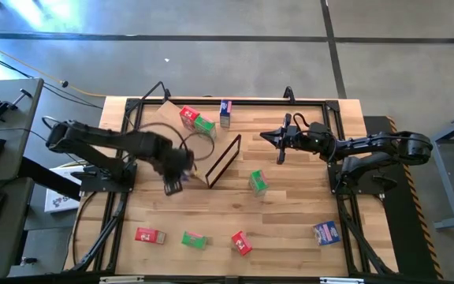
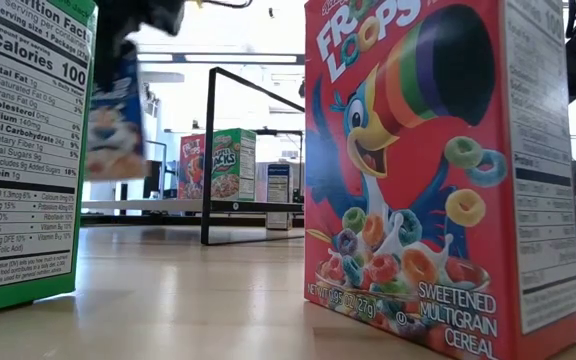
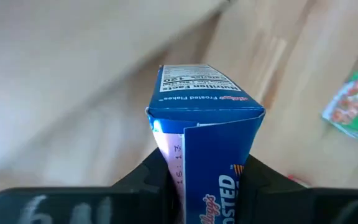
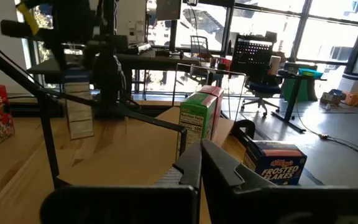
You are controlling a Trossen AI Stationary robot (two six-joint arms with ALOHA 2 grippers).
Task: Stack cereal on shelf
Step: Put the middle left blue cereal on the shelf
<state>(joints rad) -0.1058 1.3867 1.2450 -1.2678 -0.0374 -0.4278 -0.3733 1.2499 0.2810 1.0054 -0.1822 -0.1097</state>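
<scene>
High view: the left gripper (image 1: 173, 183) hangs just beside the near edge of the shelf (image 1: 158, 120), with a small blue box at its tip, blurred. The dark frame (image 1: 223, 160) stands just beyond that gripper, toward the table's middle. A red and a green box (image 1: 196, 121) already rest on the panel, farther off from the gripper. The right gripper (image 1: 278, 142) waits well apart, on the far side of the frame.

Low view: the blue cereal box (image 2: 115, 118) hangs clear of the tabletop, under a dark gripper, to the left of the frame.

Left wrist view: the fingers (image 3: 149, 176) clamp the Frosted Flakes box on its two broad faces, low on the carton; most of the box juts out ahead of them.

Right wrist view: the right gripper's fingers (image 4: 188, 169) are closed on nothing.

Assessment: transport stage. Recommend keeping the box upright, clearing the panel edge and frame, and setting it beside the boxes already placed without nudging them. The cardboard may crush under a hard squeeze.
</scene>
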